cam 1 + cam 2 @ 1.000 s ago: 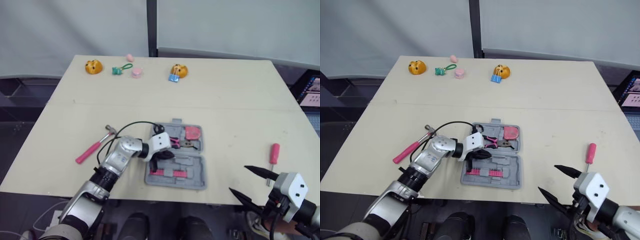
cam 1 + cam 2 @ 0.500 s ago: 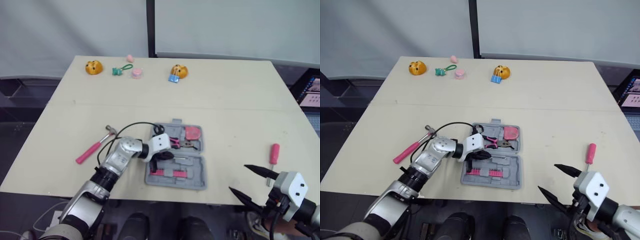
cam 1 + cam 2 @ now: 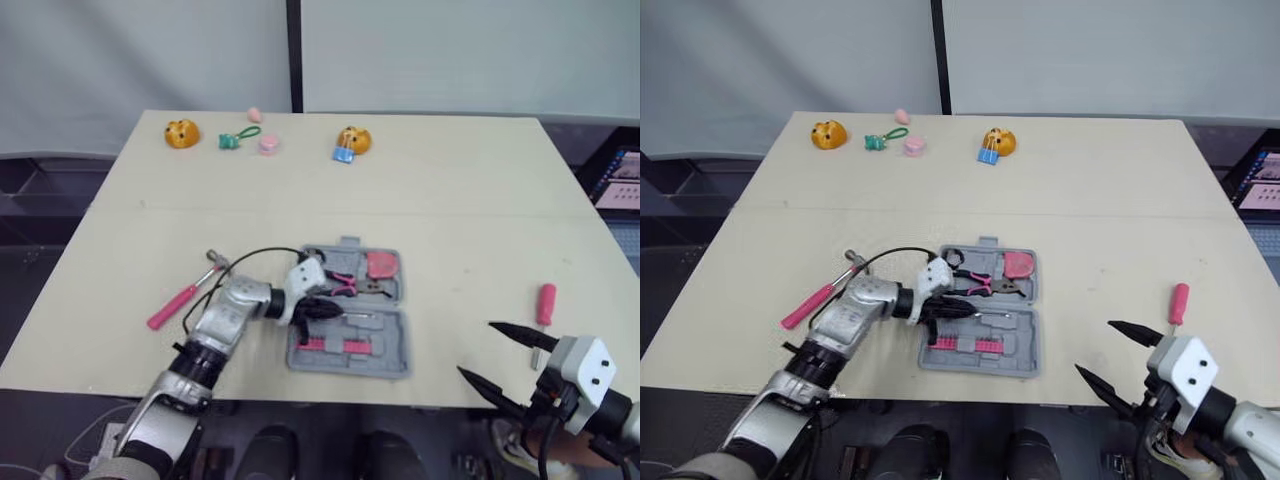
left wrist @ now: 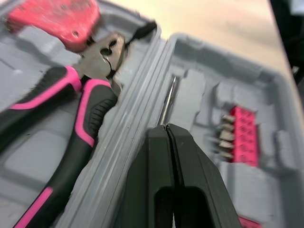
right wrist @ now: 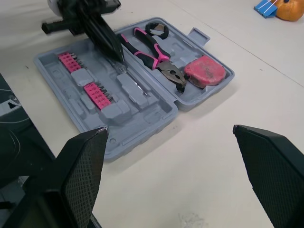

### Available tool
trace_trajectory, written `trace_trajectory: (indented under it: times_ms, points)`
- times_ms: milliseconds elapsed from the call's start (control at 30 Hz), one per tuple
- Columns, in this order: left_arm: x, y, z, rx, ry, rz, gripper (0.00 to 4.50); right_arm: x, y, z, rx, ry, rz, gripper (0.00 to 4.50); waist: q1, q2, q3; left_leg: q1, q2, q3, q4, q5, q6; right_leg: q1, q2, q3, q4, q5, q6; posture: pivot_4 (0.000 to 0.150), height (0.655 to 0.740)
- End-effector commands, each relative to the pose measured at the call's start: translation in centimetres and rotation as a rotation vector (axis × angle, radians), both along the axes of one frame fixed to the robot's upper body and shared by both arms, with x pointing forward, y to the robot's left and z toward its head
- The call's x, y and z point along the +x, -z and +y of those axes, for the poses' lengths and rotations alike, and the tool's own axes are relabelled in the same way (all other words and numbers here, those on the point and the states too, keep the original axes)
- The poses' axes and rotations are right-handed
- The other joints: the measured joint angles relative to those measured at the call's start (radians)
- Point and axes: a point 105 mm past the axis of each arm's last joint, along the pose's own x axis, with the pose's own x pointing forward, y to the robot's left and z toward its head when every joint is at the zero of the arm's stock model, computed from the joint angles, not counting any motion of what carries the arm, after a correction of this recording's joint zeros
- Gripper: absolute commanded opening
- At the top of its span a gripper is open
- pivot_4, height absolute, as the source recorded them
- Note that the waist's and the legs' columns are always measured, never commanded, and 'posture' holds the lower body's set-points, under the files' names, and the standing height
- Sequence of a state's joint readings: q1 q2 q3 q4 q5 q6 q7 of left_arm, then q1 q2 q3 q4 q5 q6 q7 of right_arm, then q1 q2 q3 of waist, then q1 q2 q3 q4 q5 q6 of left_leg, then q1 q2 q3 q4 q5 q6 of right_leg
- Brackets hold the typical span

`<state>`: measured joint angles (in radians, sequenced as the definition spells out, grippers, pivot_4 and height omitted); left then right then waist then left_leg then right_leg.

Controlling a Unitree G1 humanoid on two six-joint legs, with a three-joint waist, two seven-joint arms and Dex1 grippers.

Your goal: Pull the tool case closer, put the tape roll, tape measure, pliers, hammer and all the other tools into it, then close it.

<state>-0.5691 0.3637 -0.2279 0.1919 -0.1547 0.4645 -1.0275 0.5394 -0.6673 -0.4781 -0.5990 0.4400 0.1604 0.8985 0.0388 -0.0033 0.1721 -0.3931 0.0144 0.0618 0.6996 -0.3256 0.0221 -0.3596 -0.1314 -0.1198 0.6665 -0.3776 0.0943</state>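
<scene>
Shows the tool case [image 3: 392,345] lying open on the table [image 3: 450,200], at 6 o'clock from the table's middle, close to the near edge. Shows pliers [image 5: 151,51] in its far half, with the tape measure [image 5: 205,71] just beside them at 3 o'clock and a black tape roll [image 5: 156,29] by their handles. Shows pink bit strips [image 5: 97,92] in the near half. Has the left gripper [image 4: 166,130] reaching into the case from 9 o'clock, fingers pressed together with nothing seen between them, tips at the end of a thin metal shaft [image 4: 167,102] lying in the near half beside the hinge. Has the hammer [image 3: 178,300] on the table at 9 o'clock of the case, beside the left arm. Has the pink-handled screwdriver [image 3: 545,303] at 3 o'clock of the case, well apart. Has the right gripper [image 3: 476,349] at 4 o'clock of the case, over the table's near edge, fingers spread wide, holding nothing. Shows a row of small toys [image 3: 267,145] at 12 o'clock, along the far edge.
</scene>
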Motion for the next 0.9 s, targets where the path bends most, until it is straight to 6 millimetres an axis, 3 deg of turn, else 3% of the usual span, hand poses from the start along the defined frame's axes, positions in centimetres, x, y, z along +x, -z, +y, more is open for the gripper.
trace_trajectory:
  times_ms: [33,133,267,300,400,633,800,900]
  points:
    - [-0.9,-5.8,1.9,-0.108,0.034,-0.117,0.05,0.6,-1.0,0.4,0.01,-0.019,-0.035,4.5,-0.009,0.0,0.0,0.0,0.0,0.0,0.0,0.0,0.0,0.0,0.0,0.0,0.0,0.0,0.0,0.15,0.6677]
    - [-1.7,-7.1,3.8,-0.123,0.046,-0.139,0.05,0.9,-1.0,0.5,0.019,-0.03,-0.035,4.5,-0.012,0.001,0.0,0.002,0.0,0.0,-0.001,0.0,0.0,0.002,0.0,0.0,-0.001,0.0,0.0,0.15,0.6677]
    - [-2.7,-6.9,7.3,-0.073,0.0,-0.161,0.05,0.9,-0.9,1.0,0.044,-0.051,-0.02,4.5,-0.014,0.001,0.0,0.002,0.0,0.0,-0.001,0.0,0.0,0.002,0.0,0.0,-0.002,0.0,0.0,0.15,0.6677]
    - [-3.1,-6.5,8.4,-0.057,-0.025,-0.162,0.28,0.9,-0.8,1.1,0.049,-0.054,-0.015,4.5,-0.014,0.001,0.001,0.002,0.0,0.0,-0.002,0.0,0.0,0.002,0.0,0.0,-0.002,0.0,0.0,0.15,0.6677]
    - [-4.1,-5.1,11.3,-0.011,-0.119,-0.164,1.25,0.5,-0.4,1.4,0.067,-0.064,0.01,4.5,-0.015,0.001,0.001,0.002,0.0,0.0,-0.002,0.0,0.0,0.002,0.0,0.0,-0.002,0.0,0.0,0.15,0.6677]
    - [-8.5,-1.2,14.9,-0.026,-0.312,-0.147,4.43,-1.4,1.9,2.4,0.094,-0.077,0.092,4.5,-0.014,0.002,0.001,0.002,0.0,-0.001,-0.003,-0.003,0.001,0.002,-0.001,0.001,-0.004,0.0,0.0,0.15,0.6677]
    - [-12.2,1.4,16.7,-0.011,-0.387,-0.125,4.47,-2.4,3.2,2.7,0.098,-0.083,0.133,4.5,-0.012,0.002,0.001,0.002,0.001,0.0,-0.002,-0.006,0.002,0.002,-0.002,0.003,-0.005,0.0,0.0,0.15,0.6677]
    - [-13.1,2.0,17.6,0.002,-0.437,-0.137,4.47,-2.5,3.3,2.5,0.099,-0.08,0.138,4.5,-0.012,0.002,0.002,0.002,0.001,0.0,-0.002,-0.007,0.002,0.001,-0.002,0.003,-0.005,0.0,-0.001,0.15,0.6677]
